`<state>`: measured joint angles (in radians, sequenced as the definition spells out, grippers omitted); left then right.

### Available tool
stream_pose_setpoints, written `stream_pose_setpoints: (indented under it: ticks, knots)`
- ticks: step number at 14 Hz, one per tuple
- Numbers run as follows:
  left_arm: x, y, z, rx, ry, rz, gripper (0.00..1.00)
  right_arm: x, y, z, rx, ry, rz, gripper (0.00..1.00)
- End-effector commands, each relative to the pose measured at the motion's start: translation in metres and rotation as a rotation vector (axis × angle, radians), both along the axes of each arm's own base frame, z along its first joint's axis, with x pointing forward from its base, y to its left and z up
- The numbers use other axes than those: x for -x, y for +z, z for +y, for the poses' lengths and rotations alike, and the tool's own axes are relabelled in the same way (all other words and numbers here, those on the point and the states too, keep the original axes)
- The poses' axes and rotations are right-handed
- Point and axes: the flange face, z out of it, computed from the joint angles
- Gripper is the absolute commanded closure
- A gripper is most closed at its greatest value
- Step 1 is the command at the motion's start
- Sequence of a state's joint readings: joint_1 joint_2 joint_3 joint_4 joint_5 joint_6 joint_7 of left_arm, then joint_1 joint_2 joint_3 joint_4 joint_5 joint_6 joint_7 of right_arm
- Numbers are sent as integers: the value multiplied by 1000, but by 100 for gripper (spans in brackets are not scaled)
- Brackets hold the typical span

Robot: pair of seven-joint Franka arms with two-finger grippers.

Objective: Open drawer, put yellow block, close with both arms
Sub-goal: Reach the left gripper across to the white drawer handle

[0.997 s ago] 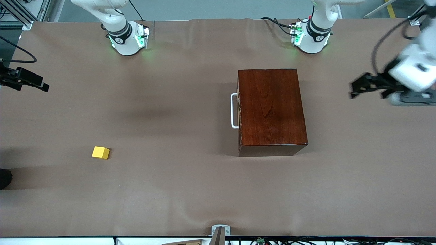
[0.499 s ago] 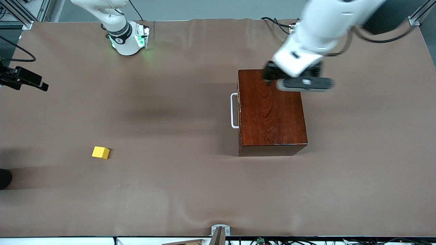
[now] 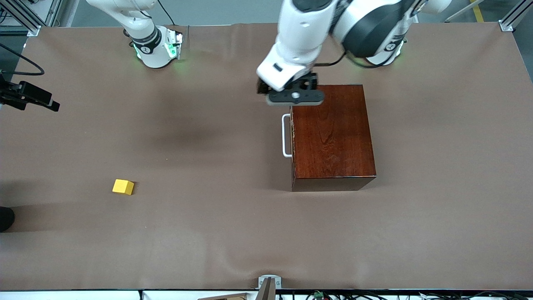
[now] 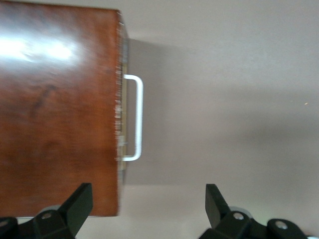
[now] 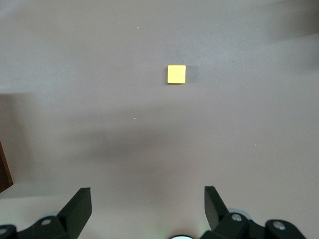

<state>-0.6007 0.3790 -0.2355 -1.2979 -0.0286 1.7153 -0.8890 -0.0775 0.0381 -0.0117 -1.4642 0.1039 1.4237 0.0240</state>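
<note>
The dark mahogany box [image 3: 333, 133] lies toward the left arm's end of the table. Its drawer is shut, and the white loop handle [image 3: 286, 135] faces the right arm's end. My left gripper [image 3: 287, 86] hangs open and empty over the box corner by the handle, the one farther from the front camera. The left wrist view shows that gripper [image 4: 149, 188], the box [image 4: 60, 109] and the handle [image 4: 134, 117]. The yellow block [image 3: 123, 186] rests on the cloth toward the right arm's end. My right gripper [image 3: 52, 105] waits open at that end, high above the block [image 5: 176, 74], with nothing between its fingers [image 5: 82, 199].
Brown cloth covers the whole table [image 3: 216, 233]. A small metal bracket [image 3: 269, 283] sits at the table's front edge. A dark object [image 3: 5, 218] pokes in at the edge by the right arm's end. Cables [image 3: 337, 27] lie near the left arm's base.
My left arm has swung from the table's end across the top of the box to the corner by the handle. The right arm, block and box have not moved.
</note>
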Motion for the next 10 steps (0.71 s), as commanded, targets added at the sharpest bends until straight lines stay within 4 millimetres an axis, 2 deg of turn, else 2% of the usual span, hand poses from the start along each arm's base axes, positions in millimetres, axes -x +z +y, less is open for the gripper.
stream_pose_setpoints:
  ticks: [1,3,5,10]
  knots:
    - [1,-31,-35,-36,34,-54,0,4,6,5,-15,11,-5,0]
    - [18,-61,-62,-92,-28,-70,0,3,5,7,-13,15,-8,0]
    - [19,-90,-71,-120,-41,-46,0,3,5,7,-11,16,-8,0]
    - [12,-137,-74,-189,-61,-40,0,2,5,19,-7,39,-9,0]
